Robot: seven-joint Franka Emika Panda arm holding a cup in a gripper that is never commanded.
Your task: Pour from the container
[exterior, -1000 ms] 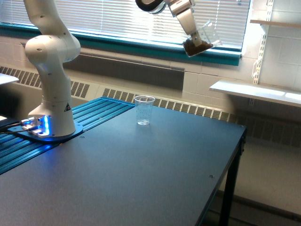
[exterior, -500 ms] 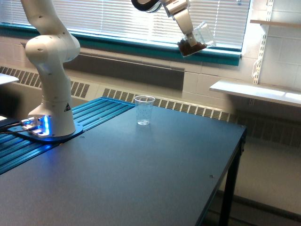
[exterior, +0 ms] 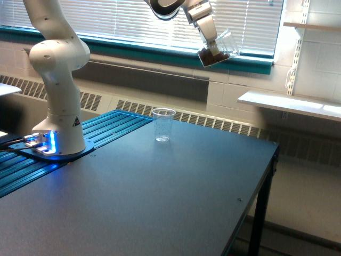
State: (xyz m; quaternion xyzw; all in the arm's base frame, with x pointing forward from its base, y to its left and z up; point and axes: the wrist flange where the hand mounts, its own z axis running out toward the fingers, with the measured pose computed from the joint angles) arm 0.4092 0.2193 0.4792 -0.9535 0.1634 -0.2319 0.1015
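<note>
Fingers clamped on a tilted clear container, high above the worktop.

The fingers [exterior: 212,47] grip the container [exterior: 217,49] from its upper side, holding it in front of the window blinds [exterior: 122,21] near the top of the exterior view; whether the grip is on the rim or the wall cannot be told. The container is tilted, its mouth up and toward the exterior view's right, and dark brown material sits in its lower end. It hangs well above and toward the exterior view's right of a clear tapered plastic cup [exterior: 163,125], which stands upright on the dark worktop [exterior: 160,202] near its far edge. The white arm's base [exterior: 58,112] stands at the exterior view's left, with a blue light glowing at its foot.
</note>
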